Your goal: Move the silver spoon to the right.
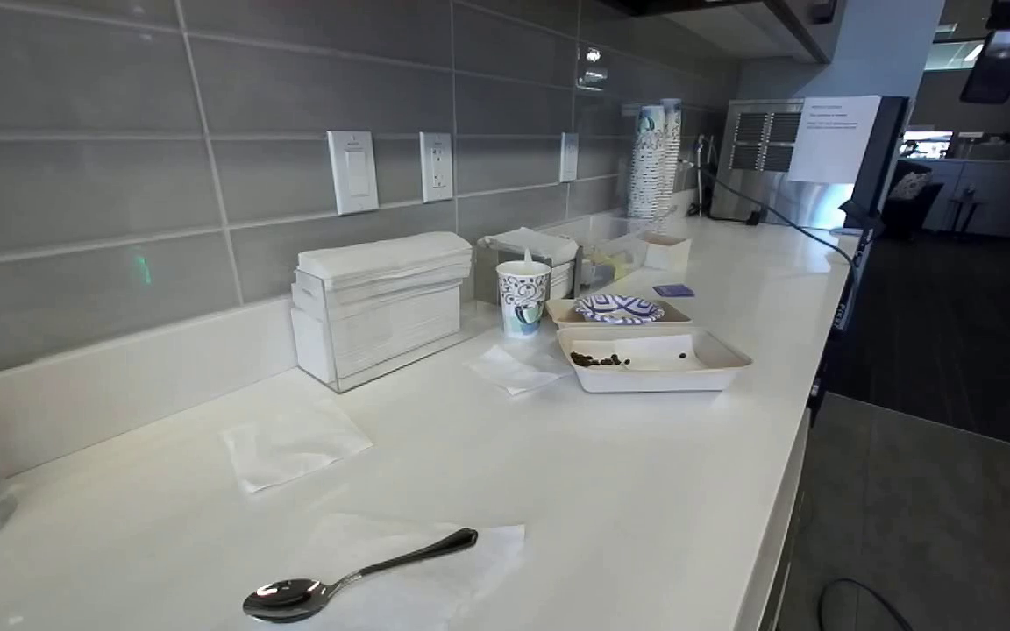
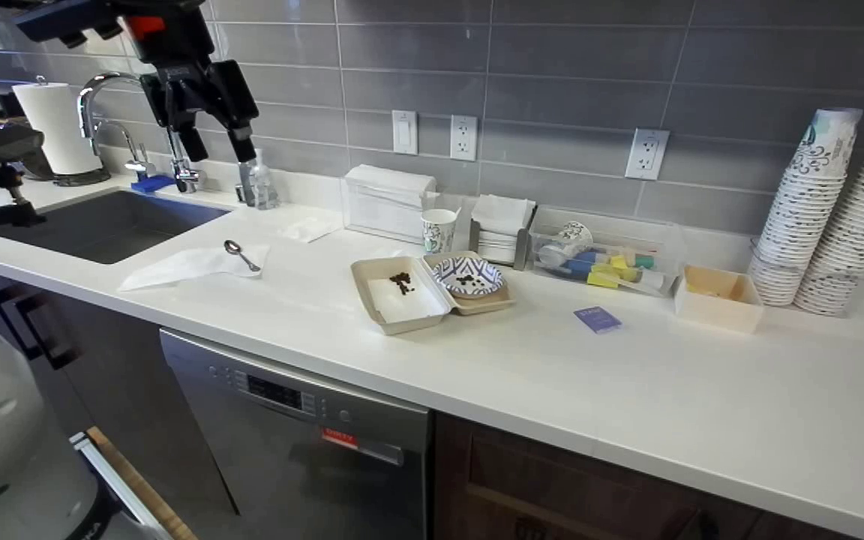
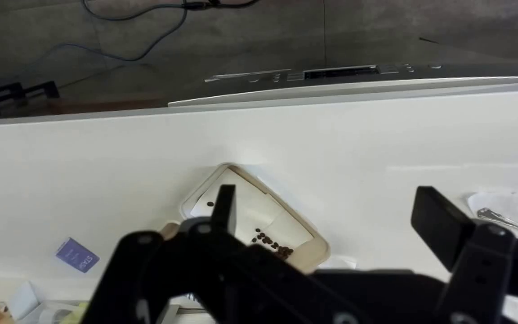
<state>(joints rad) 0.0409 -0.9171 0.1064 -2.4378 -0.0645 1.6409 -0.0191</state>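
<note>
Silver metal spoon (image 1: pixel 360 574), oval bowl, slim handle, lies flat on a thin, creased white paper napkin (image 1: pixel 422 592) near the dark grey rectangular sink (image 2: pixel 121 225); probably parked on paper to keep it off the glossy white countertop (image 2: pixel 304 277). Black two-finger gripper (image 2: pixel 220 147) is high above, jaws well apart, nothing between them. No grasp yet, so the move looks not started. "Right" presumably means toward the tan moulded-fibre clamshell box (image 1: pixel 654 381); can't confirm. That box lies open, raised walls likely there to corral the dark brown beans (image 2: pixel 402 282); white paper plate with blue pattern (image 1: pixel 619 309) sits in its other half. Polished bowl will likely be slippery; I'd pinch the handle. Risk: soft napkin drags along.
</note>
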